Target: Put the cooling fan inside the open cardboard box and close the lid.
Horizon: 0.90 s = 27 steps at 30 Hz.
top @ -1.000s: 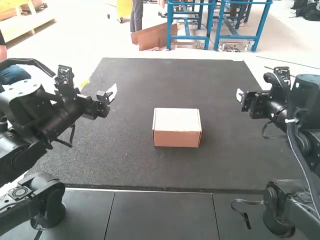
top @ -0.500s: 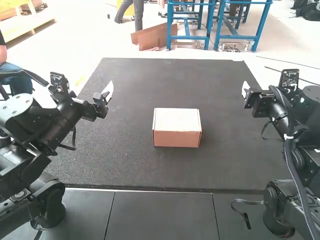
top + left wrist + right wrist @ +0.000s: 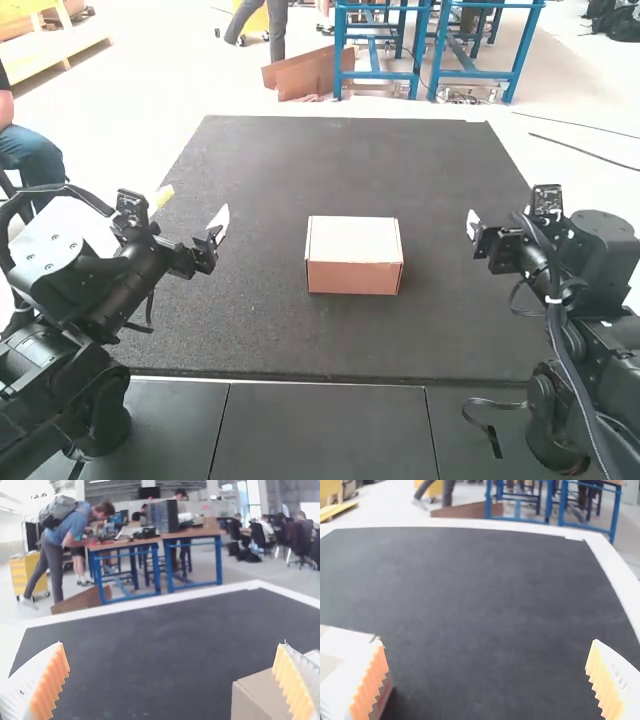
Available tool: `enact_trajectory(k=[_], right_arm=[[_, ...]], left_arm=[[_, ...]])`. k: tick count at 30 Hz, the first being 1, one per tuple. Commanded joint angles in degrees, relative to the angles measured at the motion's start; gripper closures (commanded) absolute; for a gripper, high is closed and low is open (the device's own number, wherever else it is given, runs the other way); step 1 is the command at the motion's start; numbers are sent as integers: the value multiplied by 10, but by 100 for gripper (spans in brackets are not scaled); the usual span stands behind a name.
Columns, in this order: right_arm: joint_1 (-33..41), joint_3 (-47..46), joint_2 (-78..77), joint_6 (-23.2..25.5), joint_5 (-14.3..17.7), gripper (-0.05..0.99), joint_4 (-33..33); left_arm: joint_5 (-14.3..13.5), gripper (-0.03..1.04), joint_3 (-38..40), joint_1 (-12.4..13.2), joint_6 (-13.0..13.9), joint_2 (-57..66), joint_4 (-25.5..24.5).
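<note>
Your left gripper (image 3: 212, 238) is hovering above the black mat (image 3: 300, 160) with its ribbed, orange-padded fingers (image 3: 47, 686) standing wide apart and gripping nothing. Its arm is reaching in low from the 9 o'clock side of the cardboard box (image 3: 354, 255) and pointing level past it. Your right gripper (image 3: 478, 236) is hanging at the box's 3 o'clock, likewise spread wide and empty, aiming inward. The box is sitting mid-mat between them, lid lying flat and closed, well apart from both.
</note>
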Motion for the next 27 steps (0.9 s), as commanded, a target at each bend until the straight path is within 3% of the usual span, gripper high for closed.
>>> enact_trajectory(k=[1, 8, 16, 27], right_arm=[[-8, -7, -10, -5, -9, 3, 15], [-8, -39, -73, -5, 0, 3, 14], [-28, -43, -202, -6, 3, 3, -86], [-56, -42, -197, 1, -1, 3, -118]], left_arm=[[-8, 5, -4, 13, 7, -7, -12], [-10, 5, -4, 50, -52, -7, -56], [-10, 5, -4, 126, -65, -8, -71], [-11, 5, -4, 136, -69, -8, -89]])
